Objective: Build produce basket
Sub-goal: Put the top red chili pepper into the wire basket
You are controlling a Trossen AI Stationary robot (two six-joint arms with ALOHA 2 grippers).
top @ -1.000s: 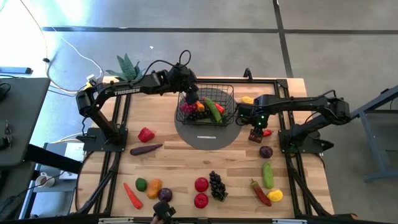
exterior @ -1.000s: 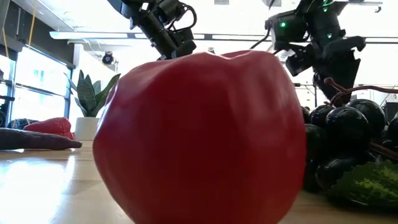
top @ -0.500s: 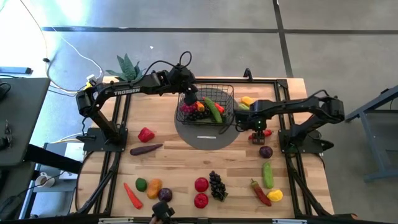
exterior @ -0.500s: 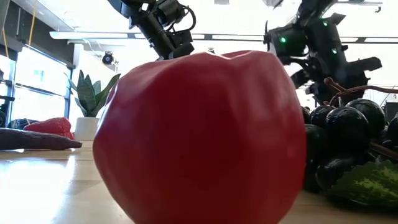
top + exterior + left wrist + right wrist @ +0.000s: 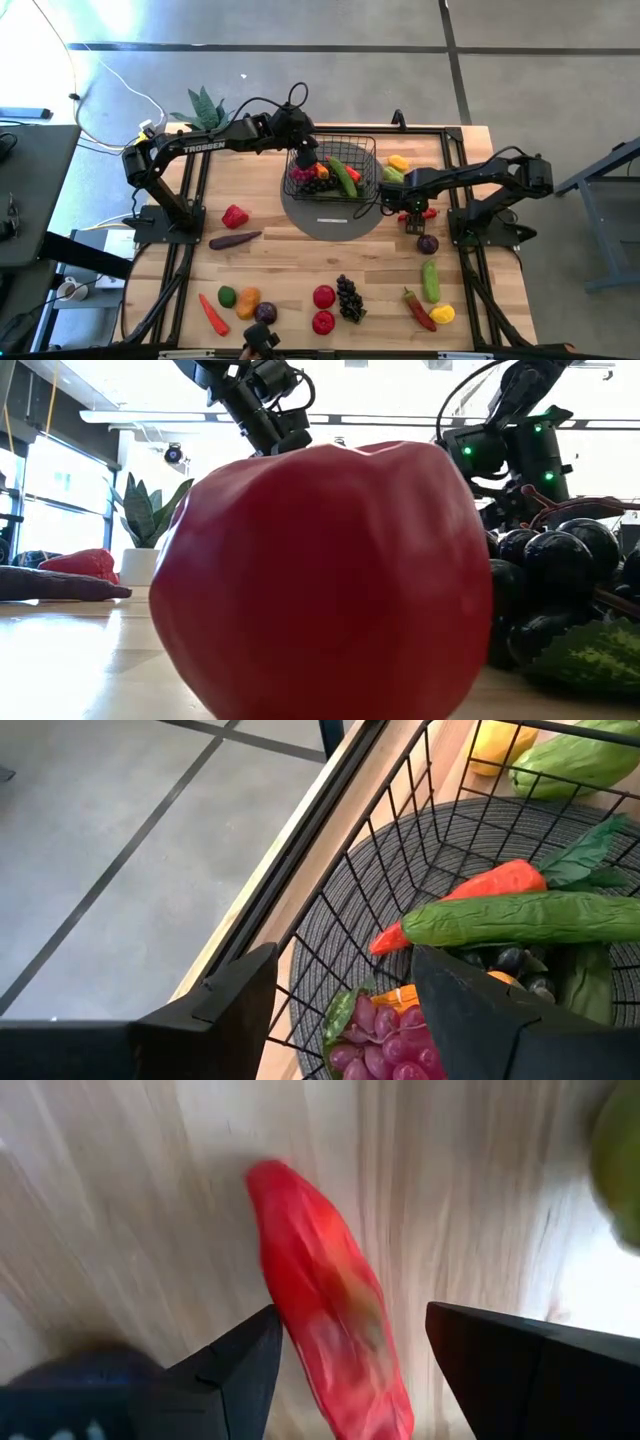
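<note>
We see right gripper fingers apart over long red pepper near bench's right edge | left gripper fingers apart above black wire-grid basket

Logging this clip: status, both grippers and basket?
Left gripper open over basket. Right gripper open, straddling red pepper on table. Nothing in the way.

Two black jointed arms, the left arm lettered TROSSEN in white, the right arm lit by green lamps, trailing black cables.

Robotics lab: wooden bench on black frame, bare concrete floor, ceiling strip lights
</note>
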